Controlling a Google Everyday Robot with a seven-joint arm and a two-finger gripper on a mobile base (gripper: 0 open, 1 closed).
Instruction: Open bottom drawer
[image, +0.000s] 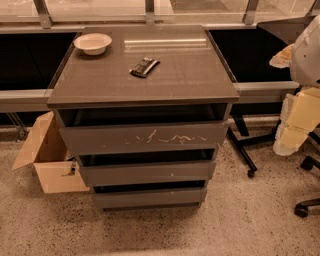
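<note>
A dark grey-brown cabinet stands in the middle of the camera view with three handleless drawers. The bottom drawer is the shortest and narrowest, with a plain flat front that sits in line with the cabinet, a dark gap above it. Above it are the mid-sized drawer front and the tall front with white scratches. My gripper, a cream-white shape under the white arm, hangs at the right edge, well to the right of the cabinet and above the bottom drawer's level. It touches nothing.
A white bowl and a dark packet lie on the cabinet top. An open cardboard box sits on the floor at the left. Black stand legs and chair castors are at the right. Speckled floor lies in front.
</note>
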